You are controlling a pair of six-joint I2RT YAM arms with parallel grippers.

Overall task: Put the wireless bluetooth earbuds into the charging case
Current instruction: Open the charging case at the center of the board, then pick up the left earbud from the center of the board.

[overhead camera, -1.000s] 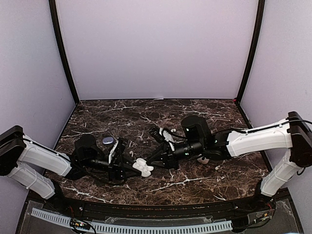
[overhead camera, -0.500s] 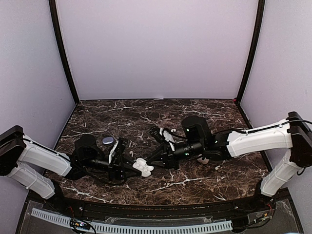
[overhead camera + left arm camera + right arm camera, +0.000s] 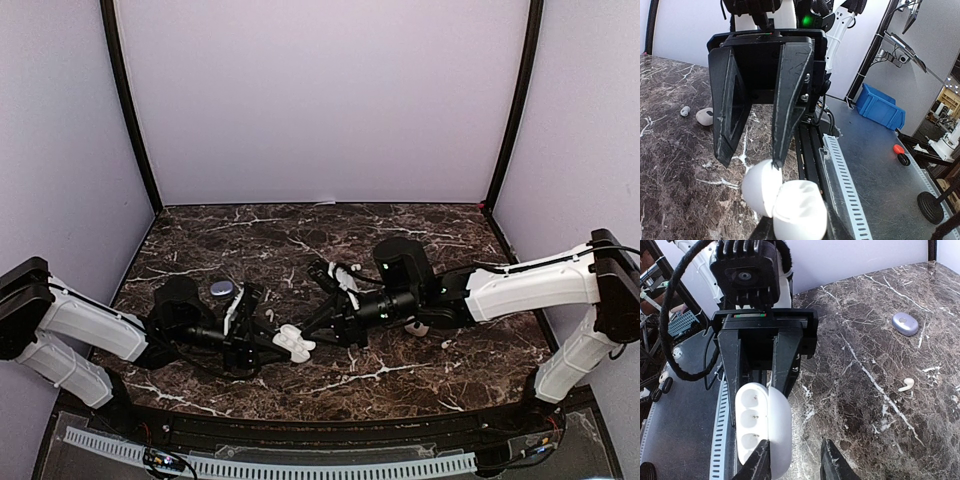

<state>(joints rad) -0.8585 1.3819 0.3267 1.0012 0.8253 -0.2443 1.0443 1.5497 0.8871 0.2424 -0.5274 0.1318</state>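
Note:
My left gripper (image 3: pixel 281 343) is shut on the white charging case (image 3: pixel 293 344), holding it well above the marble with the lid swung open. In the right wrist view the case (image 3: pixel 752 425) shows three round sockets, all bare. My right gripper (image 3: pixel 796 461) is open and faces the case; one finger sits at the lid's edge and marble shows between the jaws. From the left wrist view, that gripper (image 3: pixel 749 161) hangs over the case (image 3: pixel 790 200), one tip touching the lid. A white earbud (image 3: pixel 906 385) lies on the table and another small earbud (image 3: pixel 685 110) lies farther off.
A lavender oval case (image 3: pixel 222 289) lies shut beside the left arm, also seen as the lavender case (image 3: pixel 905 323). A white rounded piece (image 3: pixel 704 116) rests near the small bud, under the right arm. The table's front edge and a slotted rail (image 3: pixel 300 465) run in front of the case.
The right gripper's jaws stand slightly wider by the case lid. The left arm and the case have not moved.

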